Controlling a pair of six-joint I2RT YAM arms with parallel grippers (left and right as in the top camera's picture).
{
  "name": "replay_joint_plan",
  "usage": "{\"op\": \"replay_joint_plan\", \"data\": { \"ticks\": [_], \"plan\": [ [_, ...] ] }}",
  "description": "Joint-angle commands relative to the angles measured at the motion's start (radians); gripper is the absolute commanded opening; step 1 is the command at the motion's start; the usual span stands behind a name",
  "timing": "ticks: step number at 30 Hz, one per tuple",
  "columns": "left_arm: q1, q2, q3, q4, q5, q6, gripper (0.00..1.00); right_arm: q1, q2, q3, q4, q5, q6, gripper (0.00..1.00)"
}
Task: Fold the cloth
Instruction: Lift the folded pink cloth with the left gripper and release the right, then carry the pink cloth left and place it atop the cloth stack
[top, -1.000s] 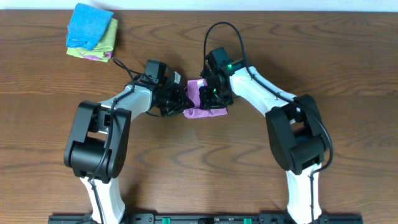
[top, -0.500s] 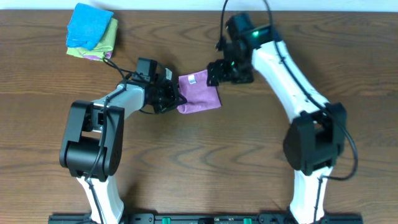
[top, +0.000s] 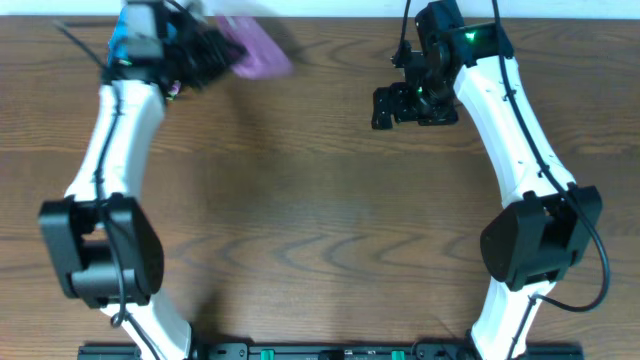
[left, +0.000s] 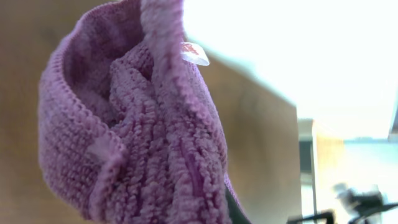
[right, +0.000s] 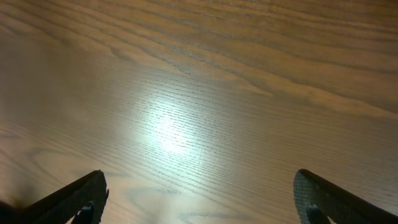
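Note:
The purple cloth, bunched and blurred, hangs in the air at the table's far left edge. My left gripper is shut on it. In the left wrist view the purple cloth fills much of the frame as a folded terry bundle with a small white tag, hiding the fingers. My right gripper hovers over bare wood at the far right, apart from the cloth. In the right wrist view the right gripper is open, its fingers wide apart with nothing between them.
A blue cloth shows partly under my left arm at the far left corner, mostly hidden by it. The brown wooden table also carries a green and a pink-purple cloth beneath the blue one. The table's back edge runs just behind both grippers.
My left gripper has carried the purple cloth from the table's middle up to the far left corner. My right gripper let go of it, opened wide and drew back to the right.

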Motion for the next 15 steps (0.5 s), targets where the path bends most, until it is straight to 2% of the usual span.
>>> {"op": "replay_joint_plan", "data": {
  "ticks": [1, 6, 11, 15],
  "plan": [
    [0.072, -0.024, 0.093, 0.000, -0.085, -0.087, 0.06, -0.004, -0.009, 0.008, -0.004, 0.002, -0.033, 0.96],
    [0.203, -0.023, 0.113, 0.098, -0.141, -0.267, 0.06, -0.004, -0.009, 0.008, -0.011, 0.002, -0.033, 0.96],
    [0.292, -0.020, 0.113, 0.158, -0.189, -0.343, 0.06, -0.004, -0.009, 0.008, -0.010, 0.002, -0.032, 0.96],
    [0.314, 0.011, 0.113, 0.245, -0.203, -0.375, 0.06, -0.004, -0.009, 0.008, -0.009, 0.002, -0.031, 0.96]
  ]
}}
